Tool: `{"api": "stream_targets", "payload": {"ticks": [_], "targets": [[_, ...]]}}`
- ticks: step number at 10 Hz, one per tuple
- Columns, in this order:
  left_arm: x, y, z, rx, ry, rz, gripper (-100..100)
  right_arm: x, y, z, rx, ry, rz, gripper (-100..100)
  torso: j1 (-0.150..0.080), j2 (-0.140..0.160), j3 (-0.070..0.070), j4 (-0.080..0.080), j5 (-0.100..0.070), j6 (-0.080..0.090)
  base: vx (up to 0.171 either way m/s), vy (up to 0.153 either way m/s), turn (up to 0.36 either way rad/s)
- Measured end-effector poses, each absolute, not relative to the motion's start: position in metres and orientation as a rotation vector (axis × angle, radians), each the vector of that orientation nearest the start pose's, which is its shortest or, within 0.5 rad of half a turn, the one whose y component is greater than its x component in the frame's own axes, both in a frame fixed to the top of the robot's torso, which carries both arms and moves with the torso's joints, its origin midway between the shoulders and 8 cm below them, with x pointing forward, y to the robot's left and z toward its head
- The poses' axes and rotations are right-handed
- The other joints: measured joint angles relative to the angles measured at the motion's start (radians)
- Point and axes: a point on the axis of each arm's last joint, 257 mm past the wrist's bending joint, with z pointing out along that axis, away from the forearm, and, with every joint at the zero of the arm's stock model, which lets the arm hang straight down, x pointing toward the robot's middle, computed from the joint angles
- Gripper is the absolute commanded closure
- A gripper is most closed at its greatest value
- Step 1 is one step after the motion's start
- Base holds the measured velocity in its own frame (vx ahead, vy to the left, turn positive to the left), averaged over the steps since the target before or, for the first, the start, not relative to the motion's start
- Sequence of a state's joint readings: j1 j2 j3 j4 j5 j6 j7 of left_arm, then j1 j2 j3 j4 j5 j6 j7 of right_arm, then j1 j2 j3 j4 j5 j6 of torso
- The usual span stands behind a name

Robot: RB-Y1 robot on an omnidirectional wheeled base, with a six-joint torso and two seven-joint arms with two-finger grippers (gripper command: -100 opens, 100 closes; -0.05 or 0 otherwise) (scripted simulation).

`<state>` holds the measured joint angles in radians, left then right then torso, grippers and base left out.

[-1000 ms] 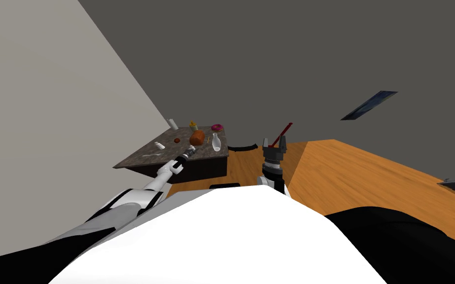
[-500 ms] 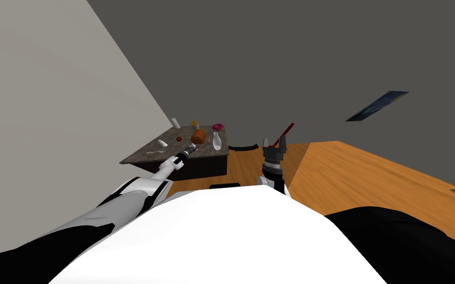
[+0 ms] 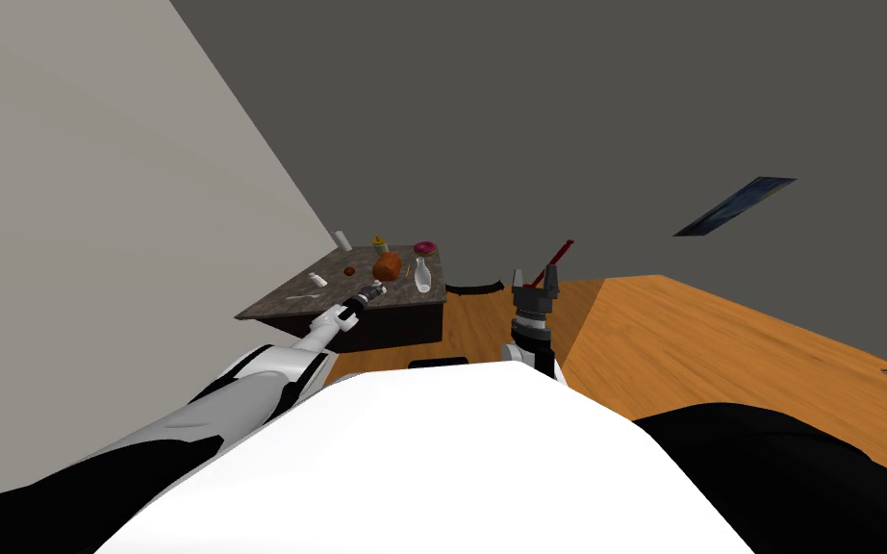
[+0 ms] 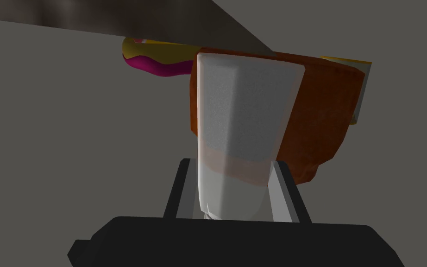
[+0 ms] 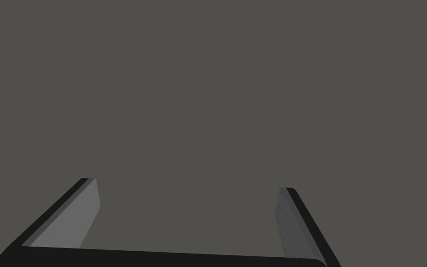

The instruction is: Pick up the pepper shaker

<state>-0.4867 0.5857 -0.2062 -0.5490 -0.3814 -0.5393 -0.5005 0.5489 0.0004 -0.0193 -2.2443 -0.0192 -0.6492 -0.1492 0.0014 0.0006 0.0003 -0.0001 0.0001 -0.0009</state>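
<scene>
bottle (image 3: pixel 421 276): clear, on tabletop (image 3: pixel 273 308), contents unreadable | shaker (image 4: pixel 245 116): frosted grey-white, faceted, see-through at the edges, paler band low down | left hand (image 4: pixel 233 162): clamped on shaker's sides, over tabletop, near orange lump (image 4: pixel 328 120) | right hand (image 5: pixel 189 184): wide

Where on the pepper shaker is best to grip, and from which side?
Grip the pepper shaker at its narrower end, approaching along its length, as the left end effector does: a finger on each side. Its faceted body gives flat faces, probably a steady hold.
</scene>
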Motion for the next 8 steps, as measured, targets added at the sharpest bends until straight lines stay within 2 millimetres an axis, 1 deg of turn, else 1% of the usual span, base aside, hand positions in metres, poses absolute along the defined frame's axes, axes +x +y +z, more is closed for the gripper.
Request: {"api": "stream_targets", "payload": {"ticks": [1,2,4,5,7,8], "targets": [[0.603,0.390,-0.296,0.073,1.767,-0.214,0,0.319,-0.290,0.021,0.660,0.513,1.432,0,0.000,0.000,0.000,0.000,0.000,0.000,0.000,0.000,0.000],[0.603,0.390,-0.296,0.073,1.767,-0.214,100,0.319,-0.290,0.021,0.660,0.513,1.432,0,0.000,0.000,0.000,0.000,0.000,0.000,0.045,0.019,-0.107],[0.592,0.396,-0.307,0.048,1.784,-0.204,100,0.319,-0.290,0.021,0.659,0.513,1.432,0,0.004,-0.005,-0.004,-0.003,0.002,-0.001,0.036,0.033,-0.019],[0.590,0.394,-0.307,0.050,1.782,-0.206,100,0.319,-0.290,0.021,0.660,0.513,1.432,0,0.004,-0.005,-0.004,-0.003,0.002,-0.001,0.046,0.025,-0.076],[0.576,0.399,-0.315,0.032,1.789,-0.197,100,0.319,-0.290,0.021,0.660,0.513,1.432,0,0.007,-0.007,-0.007,-0.008,0.005,-0.002,0.033,0.017,-0.021],[0.574,0.396,-0.315,0.037,1.786,-0.201,100,0.319,-0.290,0.021,0.660,0.513,1.432,0,0.007,-0.006,-0.007,-0.008,0.006,-0.002,0.038,0.018,-0.077]]}}
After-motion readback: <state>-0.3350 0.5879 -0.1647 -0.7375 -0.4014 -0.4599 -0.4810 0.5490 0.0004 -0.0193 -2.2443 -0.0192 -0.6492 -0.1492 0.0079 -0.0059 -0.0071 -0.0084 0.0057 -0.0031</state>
